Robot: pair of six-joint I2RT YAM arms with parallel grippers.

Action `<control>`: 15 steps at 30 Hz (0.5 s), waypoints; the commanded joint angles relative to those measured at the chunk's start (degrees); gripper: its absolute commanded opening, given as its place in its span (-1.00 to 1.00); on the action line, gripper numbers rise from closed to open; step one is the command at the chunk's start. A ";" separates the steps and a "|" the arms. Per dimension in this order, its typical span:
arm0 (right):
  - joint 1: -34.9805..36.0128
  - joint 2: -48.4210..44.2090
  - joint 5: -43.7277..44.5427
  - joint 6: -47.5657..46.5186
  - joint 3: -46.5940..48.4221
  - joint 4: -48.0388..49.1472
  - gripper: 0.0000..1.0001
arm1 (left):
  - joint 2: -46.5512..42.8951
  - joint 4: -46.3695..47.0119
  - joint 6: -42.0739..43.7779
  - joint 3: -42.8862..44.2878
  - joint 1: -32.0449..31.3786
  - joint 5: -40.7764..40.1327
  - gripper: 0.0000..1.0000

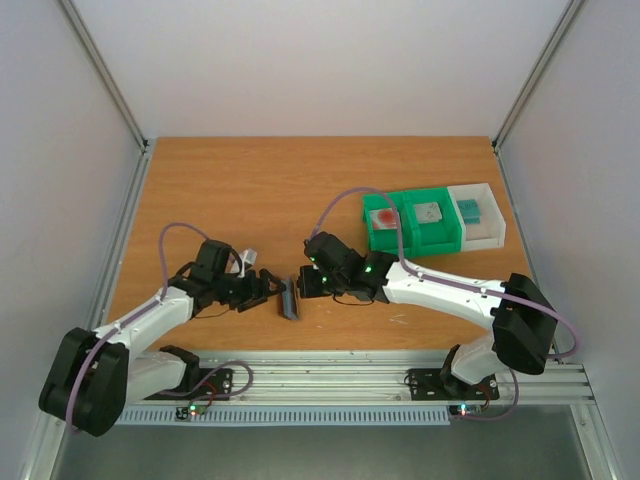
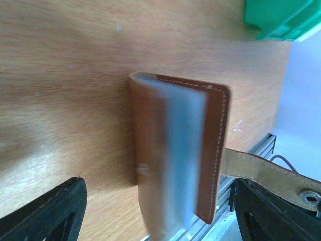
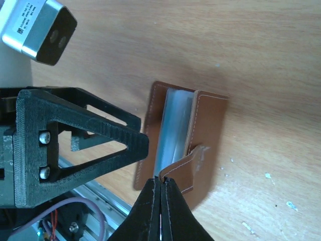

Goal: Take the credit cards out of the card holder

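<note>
The brown card holder [image 1: 290,298] stands on edge on the table between both grippers, partly spread, with its blue-grey inside [image 2: 183,150] showing. My right gripper [image 3: 161,187] is shut on its closing tab [image 3: 186,163]. My left gripper [image 2: 160,216] is open, both fingers on the left side of the card holder [image 2: 150,130]; one fingertip [image 3: 143,145] sits against the outer flap. Three credit cards lie in the bins: a pinkish one with a red blot [image 1: 385,218], a grey one [image 1: 428,212] and a teal one [image 1: 470,208]. No card shows inside the holder.
A green bin [image 1: 440,243] and a white bin [image 1: 490,235] stand at the back right, behind the right arm. The aluminium rail [image 1: 330,375] runs along the table's near edge, close under the card holder.
</note>
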 commanded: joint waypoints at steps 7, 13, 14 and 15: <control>-0.44 -0.01 0.88 1.94 -1.26 2.26 -0.98 | 1.93 5.16 0.06 -1.81 -0.27 0.33 0.54; -1.56 -1.50 8.41 1.54 -4.43 -3.98 -0.98 | 3.72 -0.41 3.48 -0.56 -0.27 -4.18 0.43; -2.03 -1.81 8.80 1.56 -5.46 -4.03 -0.98 | 4.03 -0.62 3.85 -0.45 -0.27 -4.49 0.40; -2.43 -1.99 9.13 1.58 -6.67 -3.97 -0.98 | 4.41 -0.59 4.23 -0.41 -0.27 -4.58 0.36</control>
